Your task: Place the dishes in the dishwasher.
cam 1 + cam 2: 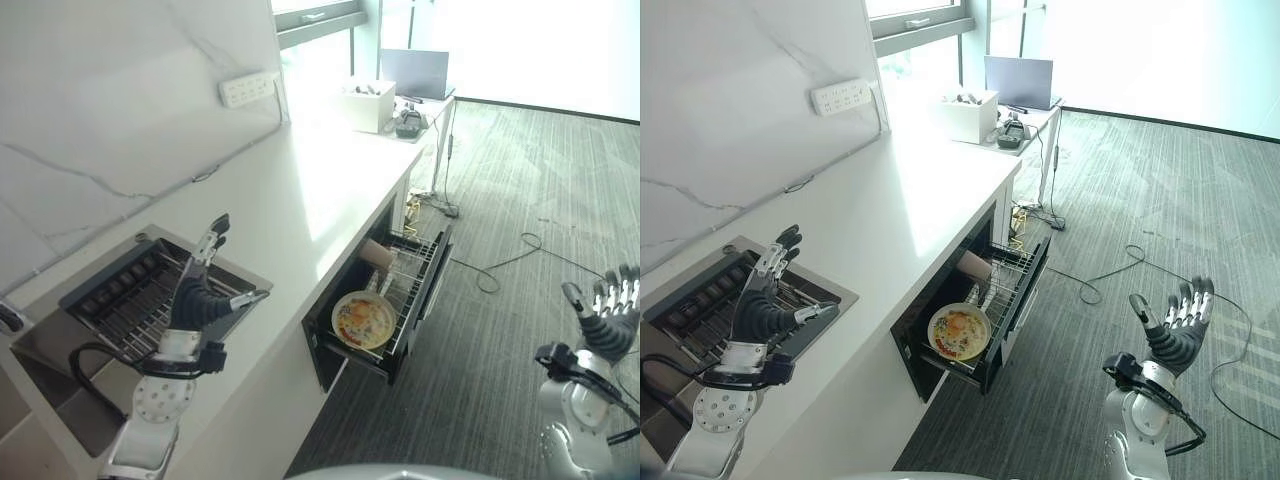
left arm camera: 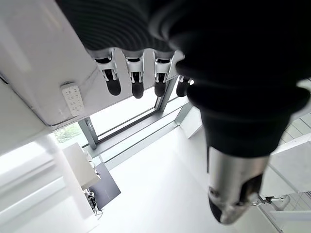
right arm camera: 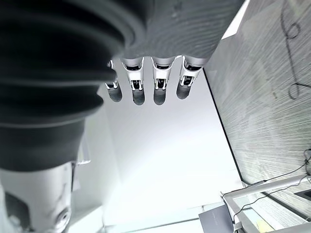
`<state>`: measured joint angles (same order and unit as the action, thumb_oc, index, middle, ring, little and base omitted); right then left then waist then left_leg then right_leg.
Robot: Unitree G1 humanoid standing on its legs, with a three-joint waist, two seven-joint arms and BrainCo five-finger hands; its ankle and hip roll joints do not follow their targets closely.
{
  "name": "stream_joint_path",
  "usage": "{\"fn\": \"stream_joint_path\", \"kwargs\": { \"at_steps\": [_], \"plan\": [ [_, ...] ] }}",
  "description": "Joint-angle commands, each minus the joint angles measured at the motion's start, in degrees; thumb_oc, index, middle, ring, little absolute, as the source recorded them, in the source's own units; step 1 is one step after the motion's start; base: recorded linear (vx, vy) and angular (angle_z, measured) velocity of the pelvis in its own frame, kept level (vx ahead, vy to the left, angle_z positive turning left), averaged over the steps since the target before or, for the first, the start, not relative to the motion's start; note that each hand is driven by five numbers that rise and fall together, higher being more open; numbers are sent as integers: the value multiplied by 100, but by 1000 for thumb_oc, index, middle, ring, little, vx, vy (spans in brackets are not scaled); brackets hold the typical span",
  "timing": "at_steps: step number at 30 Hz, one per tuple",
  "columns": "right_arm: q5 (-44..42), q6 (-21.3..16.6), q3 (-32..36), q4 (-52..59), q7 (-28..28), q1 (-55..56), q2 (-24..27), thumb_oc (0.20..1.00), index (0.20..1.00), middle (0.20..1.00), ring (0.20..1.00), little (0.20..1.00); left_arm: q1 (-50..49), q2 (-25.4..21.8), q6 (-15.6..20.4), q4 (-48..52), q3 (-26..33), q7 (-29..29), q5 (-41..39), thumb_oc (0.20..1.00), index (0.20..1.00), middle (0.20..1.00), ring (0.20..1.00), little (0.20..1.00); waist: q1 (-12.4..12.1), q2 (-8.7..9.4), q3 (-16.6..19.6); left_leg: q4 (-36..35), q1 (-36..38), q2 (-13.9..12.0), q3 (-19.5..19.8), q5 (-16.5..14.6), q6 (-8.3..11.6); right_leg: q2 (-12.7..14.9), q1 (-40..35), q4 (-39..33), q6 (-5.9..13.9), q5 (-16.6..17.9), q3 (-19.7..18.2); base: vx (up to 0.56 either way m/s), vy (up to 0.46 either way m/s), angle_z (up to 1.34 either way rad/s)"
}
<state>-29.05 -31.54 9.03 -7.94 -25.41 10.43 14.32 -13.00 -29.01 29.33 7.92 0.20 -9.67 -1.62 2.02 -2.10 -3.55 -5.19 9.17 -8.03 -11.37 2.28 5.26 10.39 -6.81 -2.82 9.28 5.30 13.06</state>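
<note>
We hold our left hand [image 1: 205,297] raised over the sink [image 1: 60,335] at about eight o'clock in the left eye view, fingers straight and spread, thumb out to the side, holding nothing. In its wrist view the fingertips [image 2: 137,89] hang loose in a row with the white wall, a power strip [image 2: 73,98] and a window past them.

Our right hand [image 1: 1175,332] stands out over the grey carpet [image 1: 1140,200] at about four o'clock, well apart from the counter [image 1: 300,190], palm inward, fingers extended and empty; its wrist view shows the same relaxed row of fingers.

The dishwasher drawer [image 1: 395,300] is pulled out from under the counter near the centre of the view. A round plate [image 1: 364,320] with a yellow and orange pattern lies flat in the wire rack at the drawer's near end. Behind it, toward twelve o'clock, a tan cup [image 1: 378,254] lies on its side in the rack.

Far along the counter at twelve o'clock sit a white box [image 1: 368,105] and a laptop [image 1: 415,72].
</note>
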Motion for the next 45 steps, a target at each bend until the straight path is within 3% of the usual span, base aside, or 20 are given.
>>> {"fn": "stream_joint_path", "kwargs": {
  "at_steps": [1,7,11,14,19,23,29,31,33,35,45],
  "plan": [
    [-970,63,361,389,296,-450,8,1000,1000,1000,1000,1000,510,-84,403,85,207,-295,-262,1000,1000,1000,1000,1000,43,9,-554,33,21,-402,-55,154,56,306,-125,587,168,-391,104,-51,-37,6],
    [-1978,192,52,-757,804,-799,-201,1000,1000,1000,1000,1000,869,-79,218,-169,-35,-782,-4,1000,1000,1000,1000,1000,-154,-17,-436,19,-37,-635,-78,324,226,258,-295,682,79,-563,489,-27,-69,39],
    [-2161,356,-128,-1334,1034,-1117,-117,1000,1000,1000,1000,1000,1097,-151,-27,-202,-158,-768,12,1000,1000,1000,1000,1000,-272,-82,-373,19,-146,-755,-210,489,349,233,-336,726,32,-643,752,63,-88,46],
    [-2160,665,-183,-1505,1351,-1174,-32,1000,1000,1000,1000,1000,1227,-154,-170,-237,-180,-663,49,1000,1000,1000,1000,1000,-355,-138,-456,175,-304,-531,-304,536,311,211,-374,819,-4,-703,876,82,-43,56],
    [-2533,902,-398,-2113,1846,-1636,117,1000,1000,1000,1000,1000,1329,-269,-478,-138,-307,-615,295,1000,1000,1000,1000,1000,-592,-219,-635,641,-588,-337,33,386,231,272,-240,1331,-93,-928,876,139,7,19],
    [-3394,1331,-297,-2570,2414,-1914,211,1000,1000,1000,1000,1000,1309,-285,-506,-144,-356,-745,331,1000,1000,1000,1000,1000,-657,-377,-888,1008,-764,-250,248,271,214,380,68,1822,-168,-1042,815,160,67,-12],
    [-3730,1072,29,-3337,1916,-2454,476,1000,1000,1000,1000,1000,1639,-282,-665,-193,-683,-1215,577,1000,1000,1000,1000,1000,-666,-583,-1225,1398,-1274,-69,421,111,113,444,798,2453,-252,-1236,555,-8,29,-18],
    [-3607,809,194,-3585,1577,-2467,513,1000,1000,1000,1000,1000,1683,-315,-750,-192,-736,-1378,650,1000,1000,1000,1000,1000,-635,-632,-1311,1550,-1388,3,471,72,50,407,970,2732,-312,-1322,451,75,9,-12],
    [-3368,287,342,-3680,1113,-2434,524,1000,1000,1000,1000,1000,1683,-331,-831,-153,-752,-1501,663,1000,1000,1000,1000,1000,-582,-680,-1395,1692,-1510,64,476,14,-21,393,1179,2989,-355,-1394,349,7,8,-9],
    [-3133,21,394,-3568,971,-2335,508,1000,1000,1000,1000,1000,1648,-338,-843,-125,-759,-1567,648,1000,1000,1000,1000,1000,-537,-718,-1446,1748,-1565,89,467,-10,-50,386,1275,3081,-379,-1426,289,-21,29,-10],
    [-2988,1033,138,-3722,2167,-2491,843,1000,1000,1000,1000,1000,1585,-410,-801,62,-756,-1413,646,1000,1000,1000,1000,1000,-519,-719,-1646,2060,-1761,111,327,-96,-110,446,1548,3361,-426,-1452,191,15,-27,-7]
  ]
}}
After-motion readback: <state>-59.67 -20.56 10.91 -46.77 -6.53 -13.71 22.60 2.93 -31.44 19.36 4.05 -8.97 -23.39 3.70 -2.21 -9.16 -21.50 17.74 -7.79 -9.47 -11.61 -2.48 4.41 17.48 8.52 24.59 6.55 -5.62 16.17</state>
